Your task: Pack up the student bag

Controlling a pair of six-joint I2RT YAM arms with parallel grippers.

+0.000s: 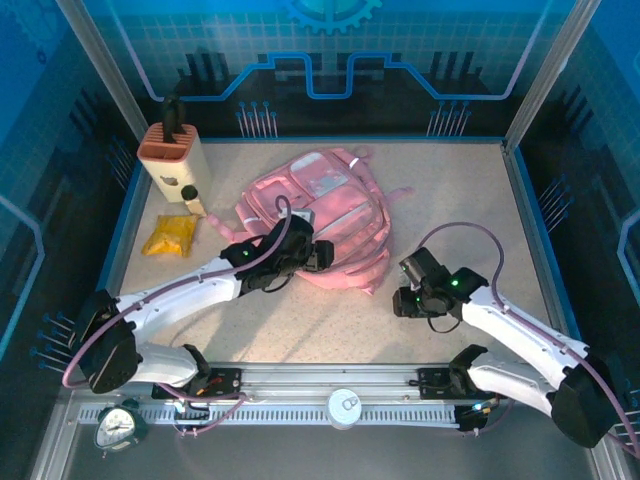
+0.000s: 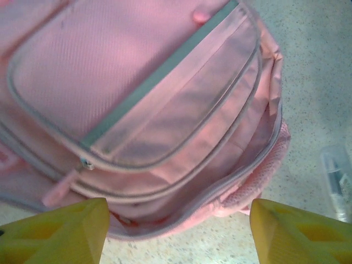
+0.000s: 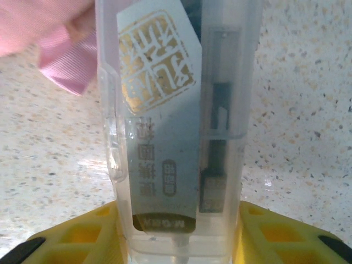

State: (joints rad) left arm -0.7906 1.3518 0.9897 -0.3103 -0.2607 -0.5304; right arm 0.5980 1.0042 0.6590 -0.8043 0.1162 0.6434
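The student bag [image 1: 320,215] is a pink backpack lying flat in the middle of the table. From the left wrist I see its zipped front pocket [image 2: 132,82] and a gaping compartment [image 2: 231,159] along its edge. My left gripper [image 1: 305,255] hovers over the bag's near end, its yellow fingers [image 2: 55,231] wide open with nothing between them. My right gripper [image 1: 408,292] is above the table just right of the bag. It is shut on a clear plastic case [image 3: 176,137] holding a blue-grey card with gold print. A pink strap [image 3: 60,66] lies beside the case.
A tan knife block [image 1: 175,150] stands at the back left with a small bottle [image 1: 190,198] in front of it. A yellow packet [image 1: 170,237] lies left of the bag. An alarm clock [image 1: 120,425] sits by the near rail.
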